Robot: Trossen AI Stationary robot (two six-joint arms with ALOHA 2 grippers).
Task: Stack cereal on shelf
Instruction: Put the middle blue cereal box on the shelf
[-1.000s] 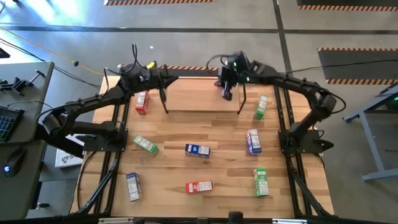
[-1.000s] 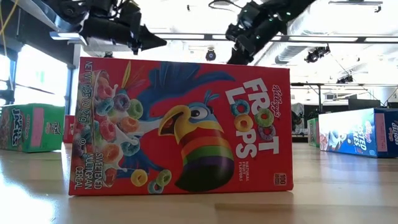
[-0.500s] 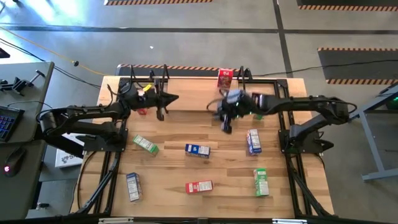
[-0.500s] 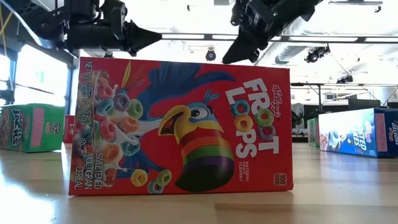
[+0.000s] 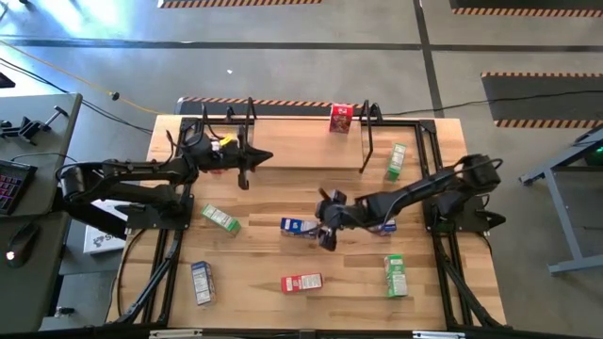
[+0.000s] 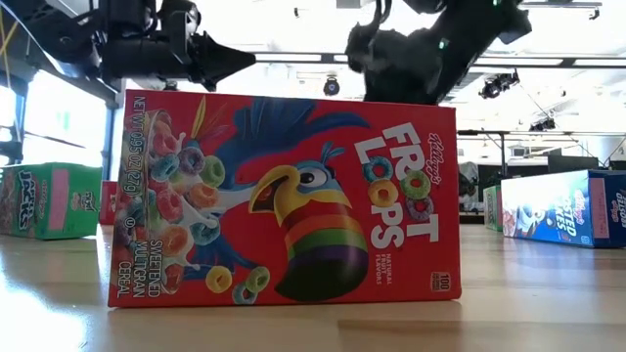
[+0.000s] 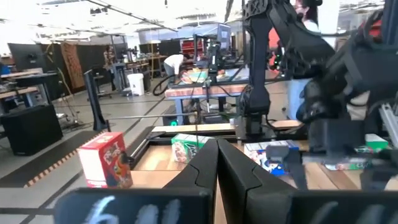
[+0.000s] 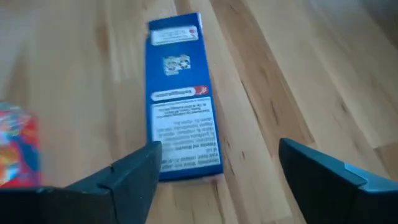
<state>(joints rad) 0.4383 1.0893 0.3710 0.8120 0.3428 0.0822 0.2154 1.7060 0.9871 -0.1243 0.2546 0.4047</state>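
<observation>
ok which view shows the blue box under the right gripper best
The right wrist view: the blue cereal box lies flat and is in plain view left of centre. The high view shows it small; the low view hides it; the left wrist view barely glimpses it.

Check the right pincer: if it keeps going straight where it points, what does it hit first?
Most likely the blue cereal box lying flat mid-table. The open right pincer points down at it, fingers straddling its near end. How far above it sits is unclear.

one cereal box point(image 5: 340, 119) stands on the shelf point(image 5: 301, 153) behind the others scattered on the table point(image 5: 349, 268).
</observation>
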